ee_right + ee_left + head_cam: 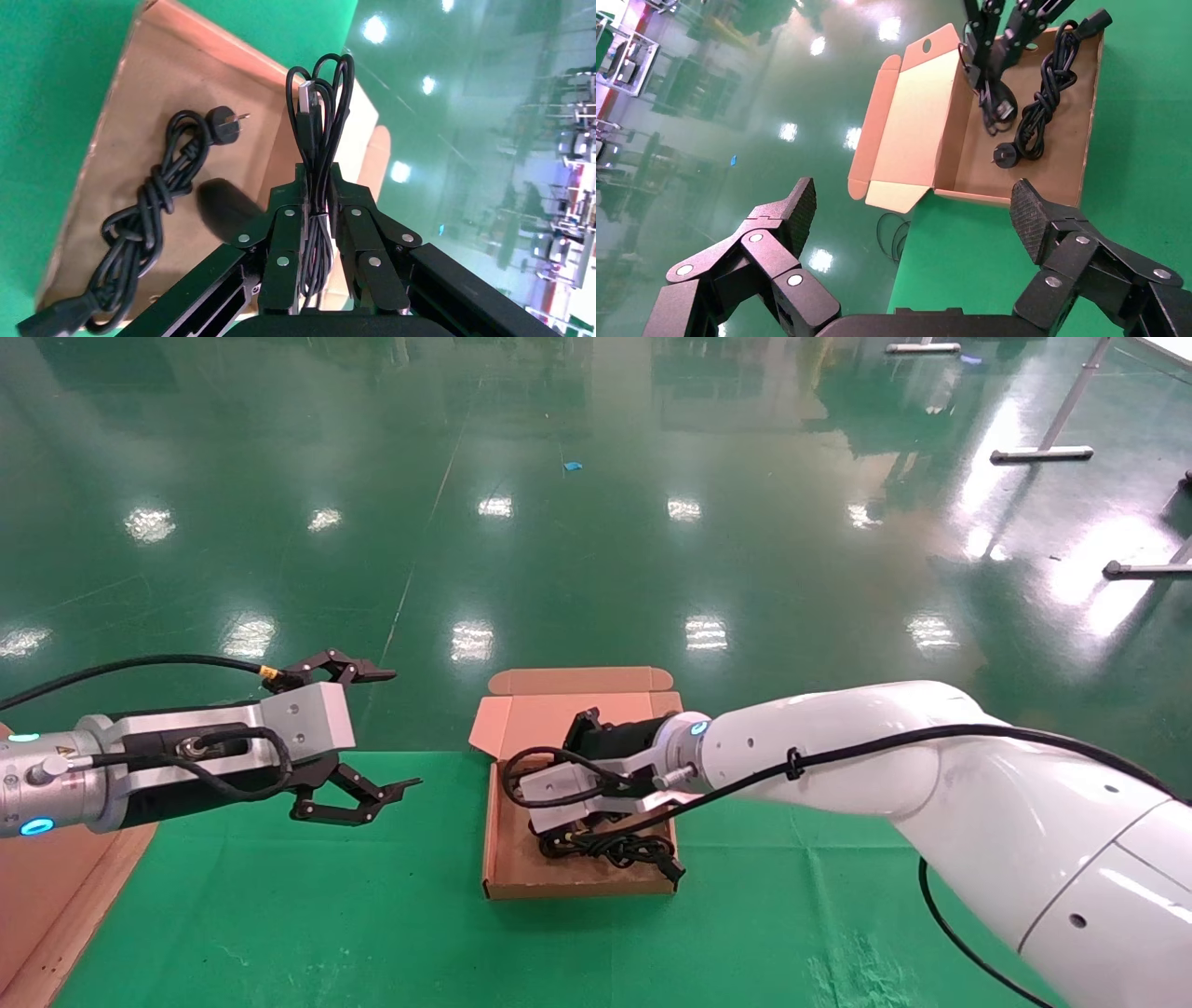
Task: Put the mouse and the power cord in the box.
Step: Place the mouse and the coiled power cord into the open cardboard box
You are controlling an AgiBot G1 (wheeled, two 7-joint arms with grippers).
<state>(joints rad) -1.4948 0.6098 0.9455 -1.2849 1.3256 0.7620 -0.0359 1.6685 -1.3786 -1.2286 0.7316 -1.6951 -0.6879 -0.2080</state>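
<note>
The open cardboard box (577,889) (947,140) (140,105) lies on the green cloth with its lid folded back. The knotted power cord (615,848) (1046,91) (151,210) lies on its floor. My right gripper (559,833) (989,67) (315,172) hangs over the box, shut on the mouse's thin cable bundle (318,112) (996,105), whose loops and USB plug stick out past the fingertips. A dark oval (225,203) beside the fingers looks like the mouse; I cannot tell whether it hangs or rests. My left gripper (402,728) (914,193) hovers open and empty, left of the box.
A wooden board (56,896) shows at the table's left edge. The green cloth (372,915) ends just behind the box, with shiny floor beyond. Thin black cable loops (895,235) show past that edge. Metal stand feet (1043,453) stand far right on the floor.
</note>
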